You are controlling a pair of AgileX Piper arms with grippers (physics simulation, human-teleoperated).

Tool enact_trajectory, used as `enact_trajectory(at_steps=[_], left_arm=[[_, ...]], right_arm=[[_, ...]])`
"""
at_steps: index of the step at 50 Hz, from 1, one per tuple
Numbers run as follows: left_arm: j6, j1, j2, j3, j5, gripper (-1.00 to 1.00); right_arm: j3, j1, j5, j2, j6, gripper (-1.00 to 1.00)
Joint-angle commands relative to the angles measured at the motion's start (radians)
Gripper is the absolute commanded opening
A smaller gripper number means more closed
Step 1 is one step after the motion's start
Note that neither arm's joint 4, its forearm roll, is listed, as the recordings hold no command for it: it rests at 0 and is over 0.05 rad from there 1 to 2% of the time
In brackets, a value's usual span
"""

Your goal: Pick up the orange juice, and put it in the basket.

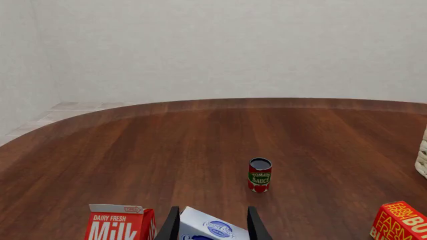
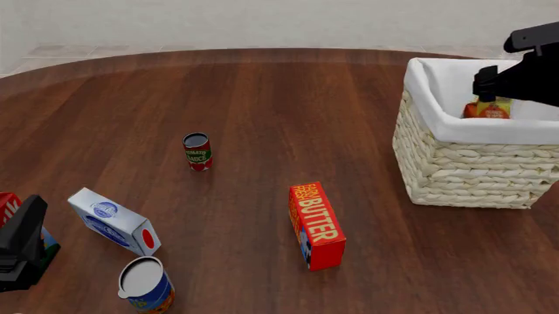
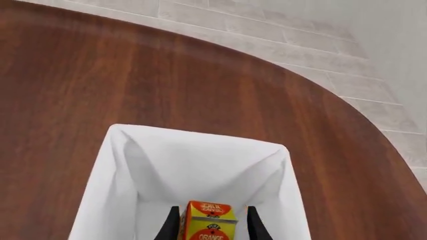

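The orange juice (image 2: 487, 109) stands upright inside the basket (image 2: 463, 170), near its far side, and only its top shows over the white cloth rim. My right gripper (image 2: 487, 84) hangs just above the carton. In the right wrist view the carton (image 3: 210, 222) sits between the two fingers with a thin gap on each side, so the gripper (image 3: 210, 225) looks open, with the basket's white lining (image 3: 200, 160) all around. My left gripper (image 2: 31, 216) is open and empty at the near left edge; it also shows in the left wrist view (image 1: 212, 225).
A red BUTTER box (image 2: 316, 226) lies in the near middle. A tomato sauce can (image 2: 198, 151) stands left of centre. A white-and-blue carton (image 2: 114, 221) lies in front of my left gripper, with a tin can (image 2: 146, 282) near it. A red milk carton (image 1: 119, 223) stands beside them.
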Motion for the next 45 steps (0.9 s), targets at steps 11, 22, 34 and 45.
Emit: enact_trajectory(at_steps=[11,22,34,45], left_arm=[[0.0,0.0,0.0,0.0,0.0,1.0],[0.0,0.0,0.0,0.0,0.0,1.0],[0.0,0.0,0.0,0.0,0.0,1.0],[0.0,0.0,0.0,0.0,0.0,1.0]], right_arm=[[-0.044,0.016,0.058,-0.075,0.027,1.0],[-0.073,0.031,0.107,-0.156,0.044,1.0],[-0.124,0.031,0.169,-0.241,0.084,1.0],[-0.156,0.052,0.21,-0.297,0.102,1.0]])
